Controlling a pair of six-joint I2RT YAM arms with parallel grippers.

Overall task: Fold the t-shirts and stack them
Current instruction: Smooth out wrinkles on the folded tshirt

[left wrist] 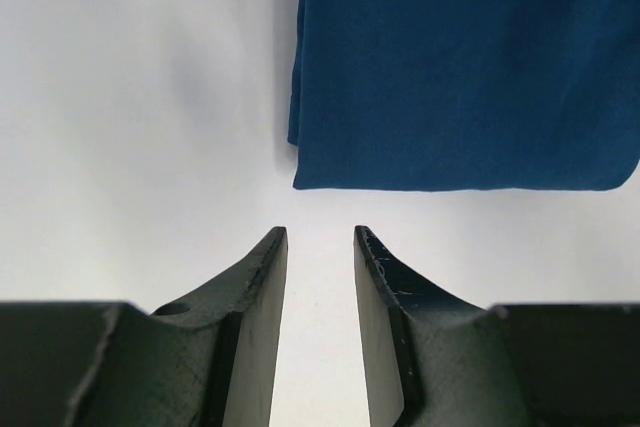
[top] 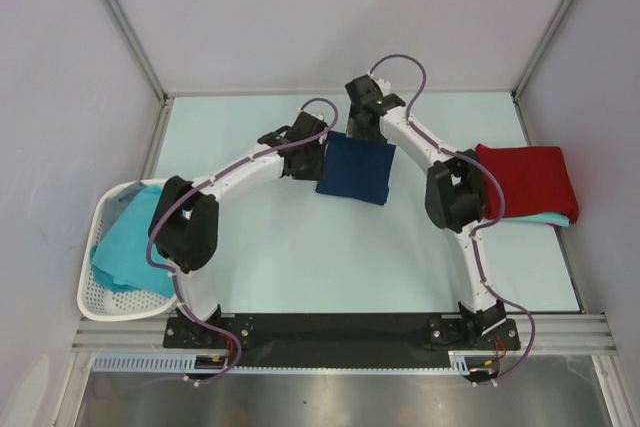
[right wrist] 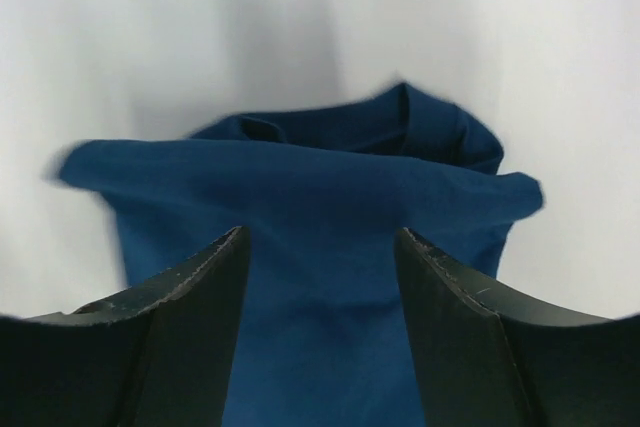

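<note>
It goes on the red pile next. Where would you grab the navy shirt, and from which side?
Probably by the left edge of the navy shirt, all layers pinched together, coming in low from the left: it lies flat and folded, and the open left gripper faces that edge, just short of it.

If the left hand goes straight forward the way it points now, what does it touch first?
The left hand would probably first meet the navy t-shirt, at its near edge by the corner; only bare table lies between.
</note>
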